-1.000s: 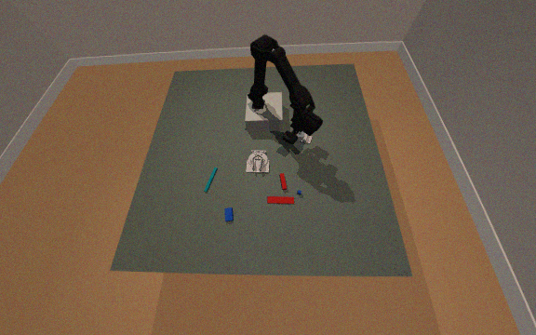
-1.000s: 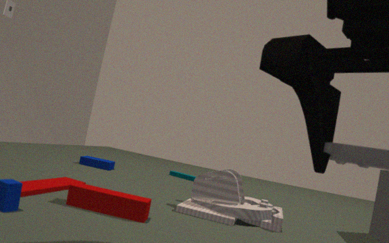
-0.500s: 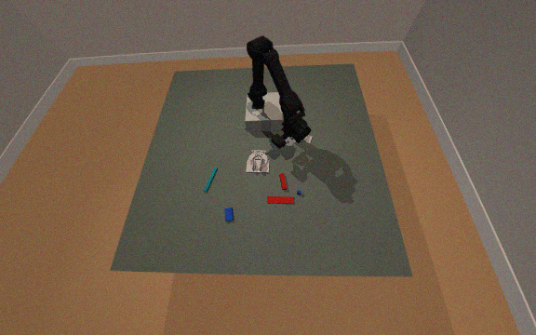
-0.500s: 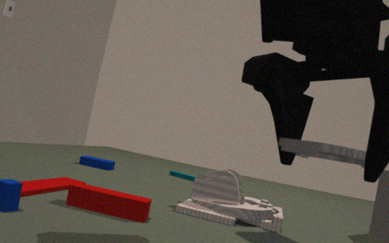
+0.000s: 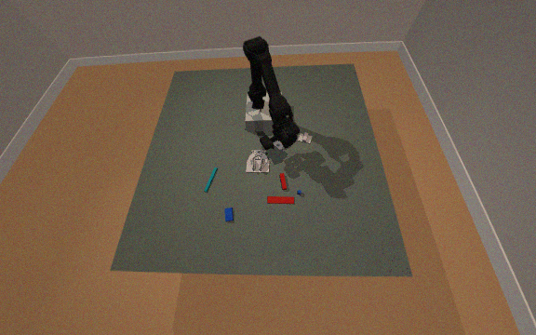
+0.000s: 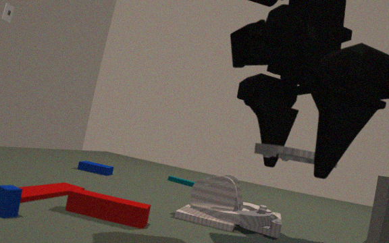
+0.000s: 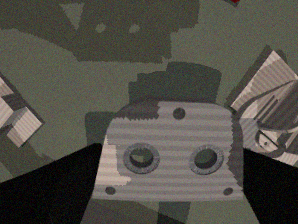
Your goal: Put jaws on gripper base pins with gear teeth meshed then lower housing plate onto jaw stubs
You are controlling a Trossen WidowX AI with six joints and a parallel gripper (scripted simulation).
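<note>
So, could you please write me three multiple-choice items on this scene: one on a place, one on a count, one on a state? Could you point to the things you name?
1. Where is the housing plate (image 6: 296, 153) (image 7: 175, 135)?
A) Flat on the mat
B) Up between the gripper's fingers
C) Under a red block

2. How many red blocks lie on the mat?
A) Two
B) Four
C) Five

3. How is the gripper (image 6: 296, 170) (image 7: 168, 152)?
A) Shut on a blue block
B) Holding nothing
C) Shut on the plate

Key:
1 B: the exterior view shows it raised between the fingers.
2 A: the top view shows two (image 5: 283, 181) (image 5: 281, 200).
3 C: the wrist view shows a finger at either side edge.
</note>
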